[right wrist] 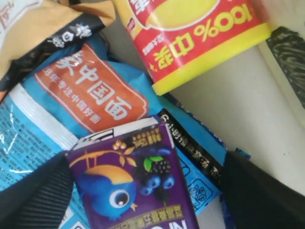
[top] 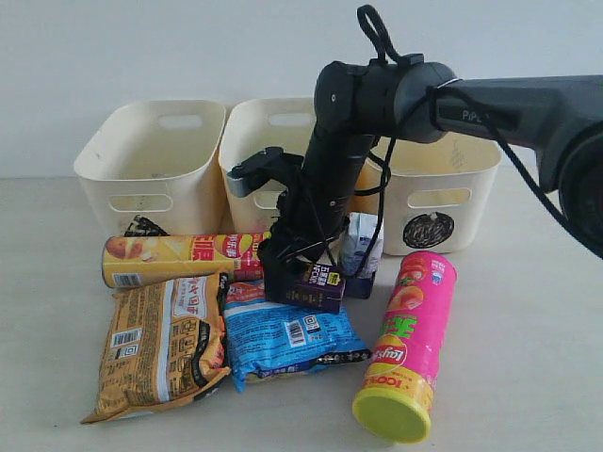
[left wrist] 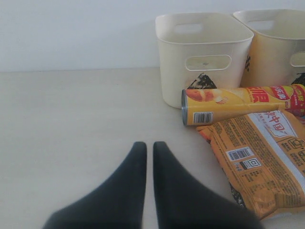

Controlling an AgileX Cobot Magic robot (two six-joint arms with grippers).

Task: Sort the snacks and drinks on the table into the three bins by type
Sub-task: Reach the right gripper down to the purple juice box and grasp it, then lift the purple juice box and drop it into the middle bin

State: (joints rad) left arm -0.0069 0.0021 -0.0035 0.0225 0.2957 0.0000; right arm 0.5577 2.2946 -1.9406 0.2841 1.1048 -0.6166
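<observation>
right gripper (right wrist: 150, 191) spread wide, jaws flanking the small dark purple drink carton (right wrist: 128, 167), whose long axis runs along the gap; it seems to rest on the blue crinkly bag (top: 283, 344). left gripper (left wrist: 148, 145) closed, well apart.

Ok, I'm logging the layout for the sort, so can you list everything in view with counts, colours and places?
cream plastic bins: three, cream, in a row at the back
yellow-and-red chip tube: one, on its side before the left bin
pink chip tube with yellow-green lid: one, lying at the right
orange-tan crinkly bag: one, flat, front left
blue crinkly bag: one, centre, beside the orange-tan bag
dark purple drink carton: one, centre
white-and-blue drink carton: one, upright behind the purple one
pale beige table: one, under everything
left gripper: one, black, shut, over bare table
right gripper: one, black, open, astride the purple carton
</observation>
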